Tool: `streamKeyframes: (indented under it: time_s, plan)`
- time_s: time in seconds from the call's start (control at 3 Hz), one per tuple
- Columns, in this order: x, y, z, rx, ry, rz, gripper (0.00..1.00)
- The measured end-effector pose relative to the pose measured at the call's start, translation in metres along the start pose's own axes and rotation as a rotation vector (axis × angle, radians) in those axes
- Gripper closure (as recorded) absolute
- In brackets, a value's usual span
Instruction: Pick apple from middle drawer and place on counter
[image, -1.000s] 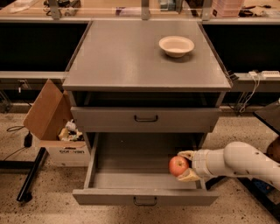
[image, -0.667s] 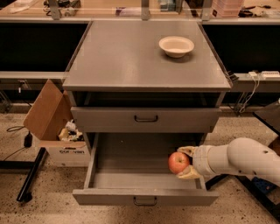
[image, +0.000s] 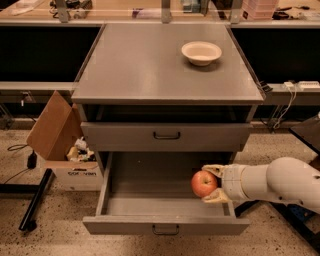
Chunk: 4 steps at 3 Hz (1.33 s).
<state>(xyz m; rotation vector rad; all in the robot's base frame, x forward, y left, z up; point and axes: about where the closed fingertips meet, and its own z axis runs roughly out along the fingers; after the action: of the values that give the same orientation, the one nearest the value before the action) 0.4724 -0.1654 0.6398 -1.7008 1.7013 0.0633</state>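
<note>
The red-orange apple (image: 203, 183) sits between the fingers of my gripper (image: 212, 183), over the right side of the open middle drawer (image: 150, 200). The gripper is shut on the apple and holds it a little above the drawer floor, near the right wall. My white arm reaches in from the right edge of the view. The grey counter (image: 145, 65) lies above, on top of the drawer cabinet.
A cream-white bowl (image: 201, 52) stands on the counter at the back right. A closed drawer front with a dark handle (image: 166, 135) is just above the open drawer. An open cardboard box (image: 65, 145) stands on the floor to the left. A tan workbench runs along the back.
The gripper has lifted the apple slightly and shifted it a little to the left over the drawer. Nothing else has moved.
</note>
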Motion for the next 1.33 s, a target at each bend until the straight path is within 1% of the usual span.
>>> streamKeyframes:
  time_s: [0.33,0.67,1.0,1.33]
  plan:
    - [-0.003,-0.008,-0.007,-0.033,-0.025,0.009,1.0]
    - [-0.01,-0.049,-0.033,-0.063,-0.102,0.028,1.0]
    - [-0.027,-0.099,-0.062,-0.102,-0.151,0.027,1.0]
    - [-0.054,-0.152,-0.117,-0.138,-0.199,-0.011,1.0]
